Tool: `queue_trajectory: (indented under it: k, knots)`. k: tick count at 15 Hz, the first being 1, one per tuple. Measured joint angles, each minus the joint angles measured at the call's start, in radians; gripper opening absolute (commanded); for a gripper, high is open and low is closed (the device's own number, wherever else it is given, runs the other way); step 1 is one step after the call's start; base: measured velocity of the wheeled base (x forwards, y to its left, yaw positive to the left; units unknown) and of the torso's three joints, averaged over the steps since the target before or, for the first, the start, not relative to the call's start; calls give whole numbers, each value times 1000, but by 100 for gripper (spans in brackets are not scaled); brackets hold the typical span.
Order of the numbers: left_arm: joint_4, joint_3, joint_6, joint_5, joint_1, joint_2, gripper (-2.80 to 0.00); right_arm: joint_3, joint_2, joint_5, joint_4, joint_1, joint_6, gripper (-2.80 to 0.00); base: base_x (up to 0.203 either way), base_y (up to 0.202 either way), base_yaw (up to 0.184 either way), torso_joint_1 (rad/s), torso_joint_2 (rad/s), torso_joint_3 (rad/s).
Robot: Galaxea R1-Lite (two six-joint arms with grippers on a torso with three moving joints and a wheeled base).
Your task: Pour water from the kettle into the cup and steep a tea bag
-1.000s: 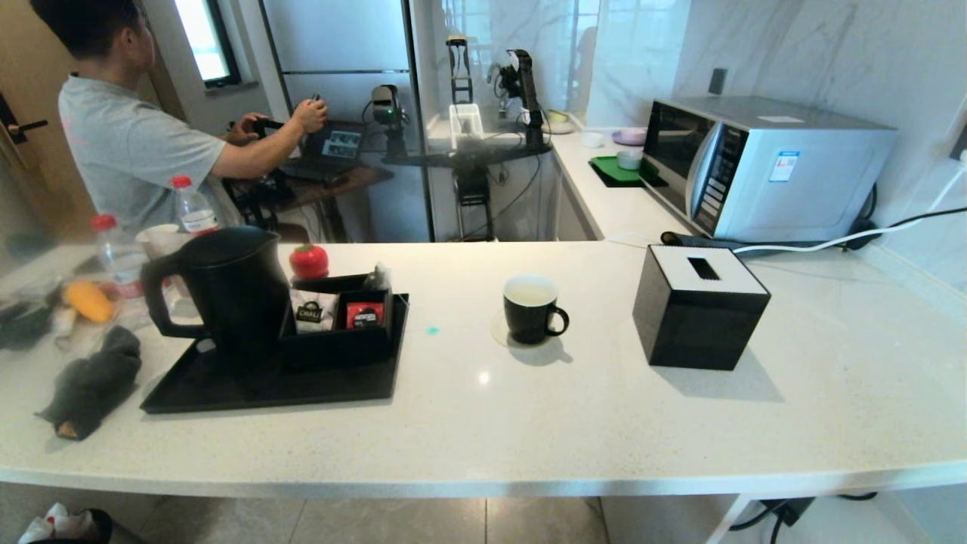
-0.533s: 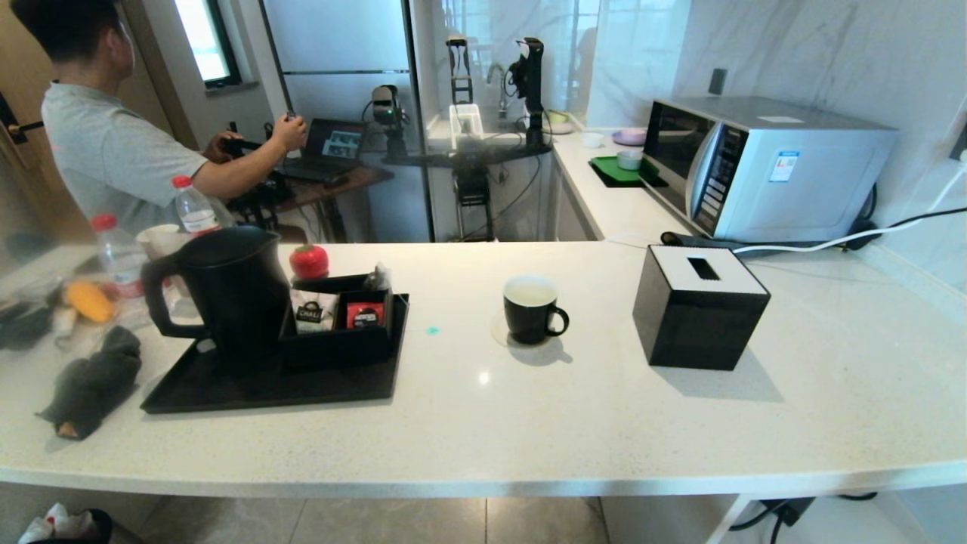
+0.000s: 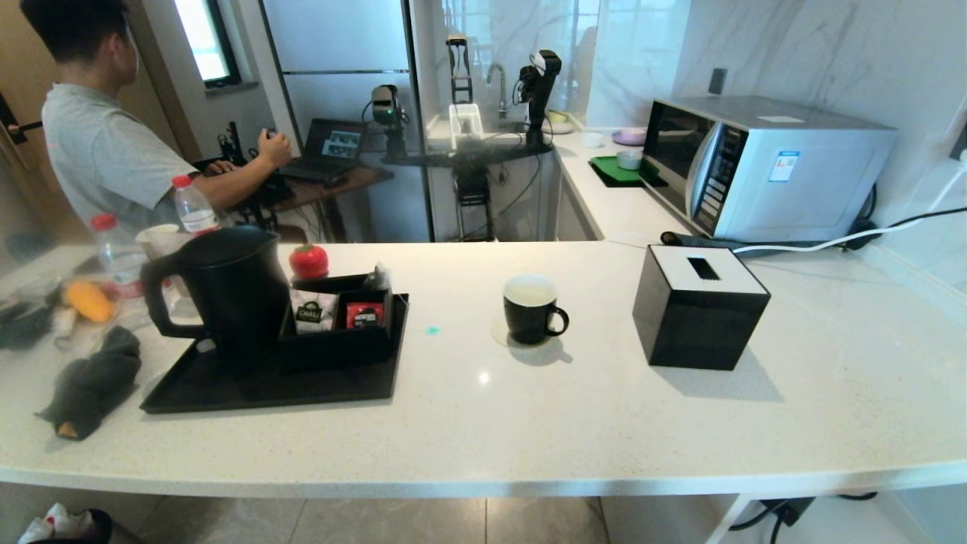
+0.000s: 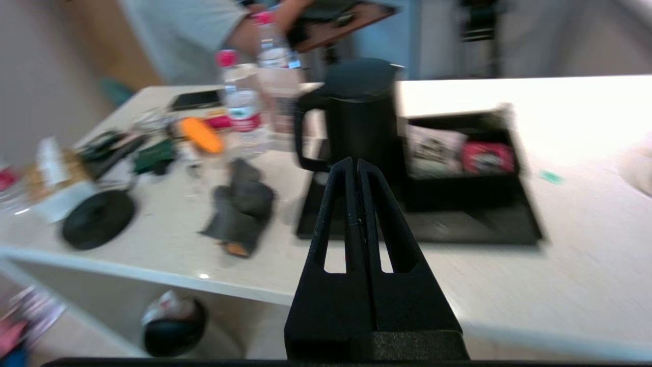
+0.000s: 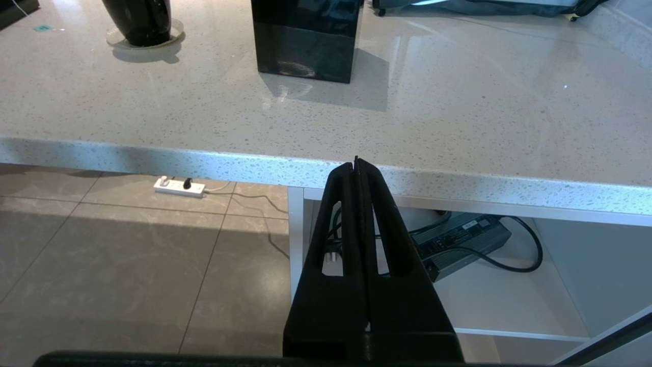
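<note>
Desk (image 3: pixel 604 423) layout matched earlier head views: kettle (image 3: pixel 227 291) stood on black tray (image 3: pixel 227 389), cup (image 3: pixel 531 310) apart beside it, untouched. Left gripper (image 4: pixel 355 165) faced kettle, jaws together; right gripper (image 5: pixel 356 164) parked below desk edge, jaws together. Pour not begun.

The kettle (image 3: pixel 227 291) is matte black, standing on a black tray (image 3: pixel 264 381). The cup (image 3: pixel 531 308) is black outside and white inside. The tissue box (image 3: pixel 699 308) is black with a white top. The counter (image 3: pixel 529 423) is off-white with fine grey speckles. Both bottles (image 3: pixel 193 204) have red caps. The left claw (image 4: pixel 355 164) and right claw (image 5: pixel 356 164) are black.
</note>
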Motion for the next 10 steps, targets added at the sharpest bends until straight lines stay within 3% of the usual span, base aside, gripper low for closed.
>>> queue_trajectory:
  k: [4, 10]
  knots:
    - [-251, -13, -11, 84, 90, 291, -280, 0, 0, 0, 0, 0, 0, -280, 0, 0, 0, 0, 0, 0]
    - [-866, 258, -37, 97, 227, 729, -280, 0, 0, 0, 0, 0, 0, -280, 0, 0, 0, 0, 0, 0]
